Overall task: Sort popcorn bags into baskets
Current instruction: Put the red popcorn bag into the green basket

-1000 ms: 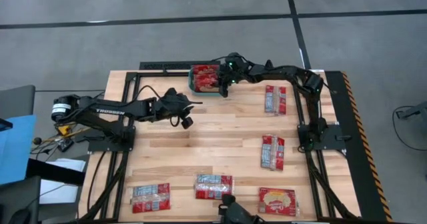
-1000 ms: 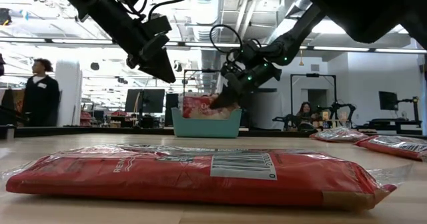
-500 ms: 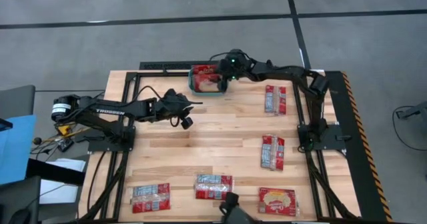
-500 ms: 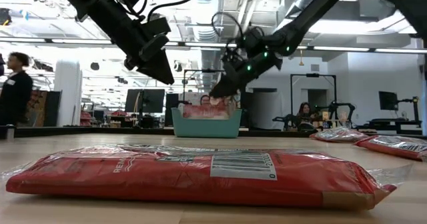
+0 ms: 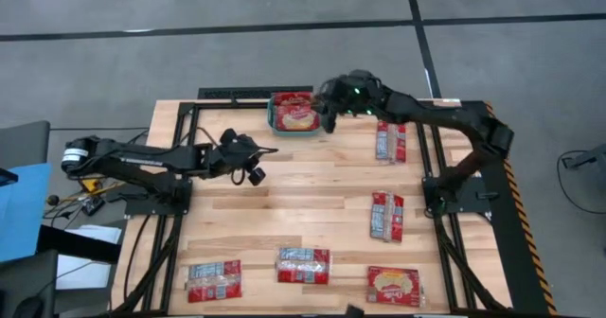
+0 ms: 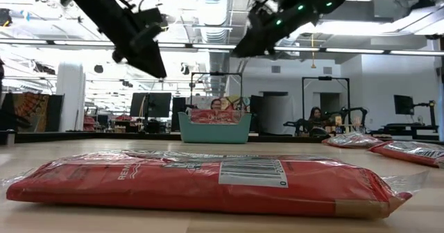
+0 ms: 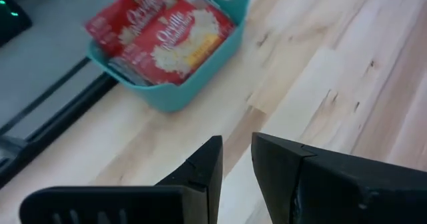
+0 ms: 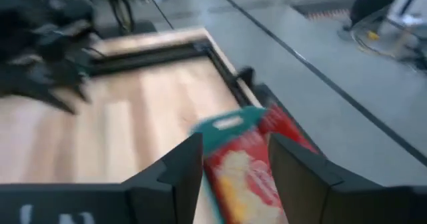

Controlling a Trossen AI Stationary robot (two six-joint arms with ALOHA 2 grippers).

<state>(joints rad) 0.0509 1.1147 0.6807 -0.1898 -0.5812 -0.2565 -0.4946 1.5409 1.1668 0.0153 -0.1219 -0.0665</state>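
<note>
From above, the teal basket (image 5: 293, 115) sits at the far edge of the wooden table (image 5: 312, 214), near the middle. Red popcorn bags (image 5: 295, 117) lie inside it. The right gripper (image 5: 330, 119) hangs just to the right of the basket, holding nothing. The left gripper (image 5: 268, 150) hangs over bare wood, nearer and to the left of the basket, well apart from it. Two more bags (image 5: 390, 140) lie on the right side of the table, and three bags (image 5: 304, 264) lie in a row along the near edge.

From table height, one big red bag (image 6: 208, 179) lies close up in front. The basket (image 6: 215, 129) stands far back with bags poking out of its top. Both arms hang high above it, and a person (image 6: 316, 115) sits in the room behind.

The left wrist view looks past the left gripper's fingers (image 7: 201, 175), which stand close together with only a thin gap and nothing between them. The basket (image 7: 179, 91) with its bags lies ahead of them.

The right wrist view shows the right gripper's fingers (image 8: 179, 164) standing wide apart and empty. The basket (image 8: 230, 125) and a bag (image 8: 241, 165) show between them, lower down.
</note>
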